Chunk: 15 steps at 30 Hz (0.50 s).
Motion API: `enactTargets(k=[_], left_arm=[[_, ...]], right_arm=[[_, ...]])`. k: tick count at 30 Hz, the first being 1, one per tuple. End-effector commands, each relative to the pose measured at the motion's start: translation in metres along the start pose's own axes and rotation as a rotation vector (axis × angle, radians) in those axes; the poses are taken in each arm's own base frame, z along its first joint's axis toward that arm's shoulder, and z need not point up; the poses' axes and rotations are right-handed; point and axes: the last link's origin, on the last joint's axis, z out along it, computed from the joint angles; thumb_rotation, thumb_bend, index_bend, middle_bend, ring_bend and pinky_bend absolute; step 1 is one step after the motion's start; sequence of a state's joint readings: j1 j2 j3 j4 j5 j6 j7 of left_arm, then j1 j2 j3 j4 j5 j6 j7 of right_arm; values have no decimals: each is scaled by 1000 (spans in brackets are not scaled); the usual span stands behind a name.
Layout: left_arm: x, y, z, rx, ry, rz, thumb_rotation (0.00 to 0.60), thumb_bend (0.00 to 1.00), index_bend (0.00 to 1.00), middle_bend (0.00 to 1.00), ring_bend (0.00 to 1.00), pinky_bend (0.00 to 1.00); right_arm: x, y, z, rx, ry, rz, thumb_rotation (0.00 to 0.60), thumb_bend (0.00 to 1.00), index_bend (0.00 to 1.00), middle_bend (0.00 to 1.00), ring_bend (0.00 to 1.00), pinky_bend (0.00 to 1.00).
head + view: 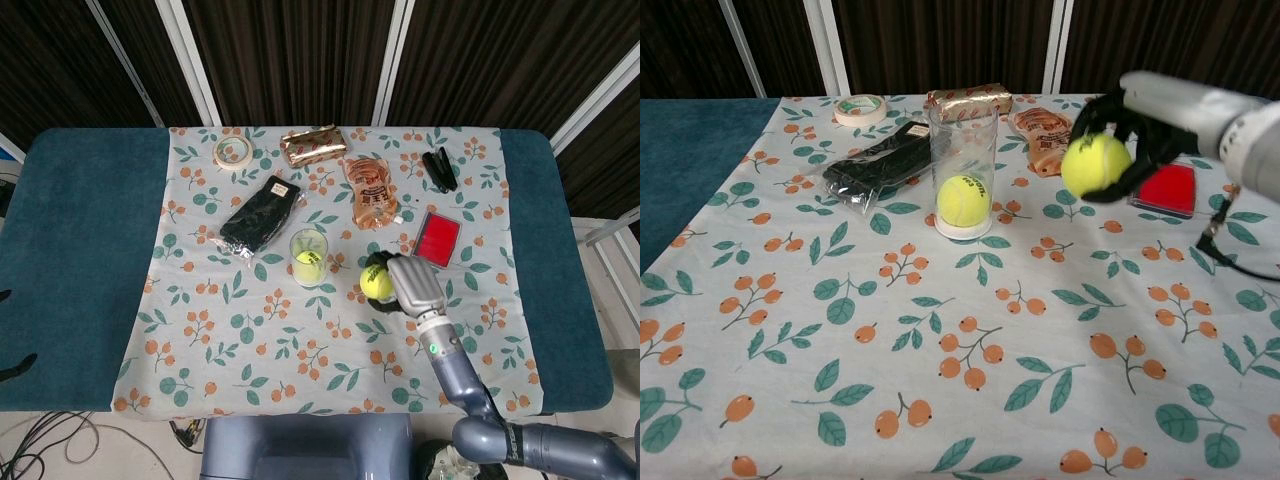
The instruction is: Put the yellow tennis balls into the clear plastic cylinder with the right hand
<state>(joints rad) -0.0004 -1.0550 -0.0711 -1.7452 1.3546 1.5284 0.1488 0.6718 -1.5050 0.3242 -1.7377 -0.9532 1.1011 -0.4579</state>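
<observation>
My right hand (1140, 125) grips a yellow tennis ball (1095, 165) in the air, well above the cloth. In the head view the same right hand (408, 285) carries the tennis ball (376, 284) just right of the clear plastic cylinder (309, 256). The cylinder (963, 170) stands upright mid-table with another yellow ball (962, 200) resting on its bottom. The held ball hangs to the right of the cylinder and about level with its upper part. My left hand shows only at the far left edge of the head view.
Behind the cylinder lie a black pouch (878, 166), a tape roll (860, 108), a gold foil pack (969, 101) and an orange sachet (1053, 140). A red box (1164, 186) and a black clip (1143, 119) sit at the right. The floral cloth (940, 380) covers the table.
</observation>
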Motion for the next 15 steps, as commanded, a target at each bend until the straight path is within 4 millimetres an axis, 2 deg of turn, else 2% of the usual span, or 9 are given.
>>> enactTargets(k=[1,2,6,15], left_arm=[[0,0,0,0,1,-1,600,0,181,0,0,0],[1,-1,1,2,2,-2,600,0,181,0,0,0],[0,-1,1,3,-1,-2,600,0,182,0,0,0],[0,-1,1,3,-2,-2,600,0,182,0,0,0]], right_arm=[[30,-17,31,20,33,-28,600,494,462,417,607,25],[42,-27,41,38,53,-23,600,493,462,413,606,9],[53,-41,55,54,58,-24,600,494,462,393,592,0],[47,-72,75,53,-40,100,600,494,463,344,561,0]])
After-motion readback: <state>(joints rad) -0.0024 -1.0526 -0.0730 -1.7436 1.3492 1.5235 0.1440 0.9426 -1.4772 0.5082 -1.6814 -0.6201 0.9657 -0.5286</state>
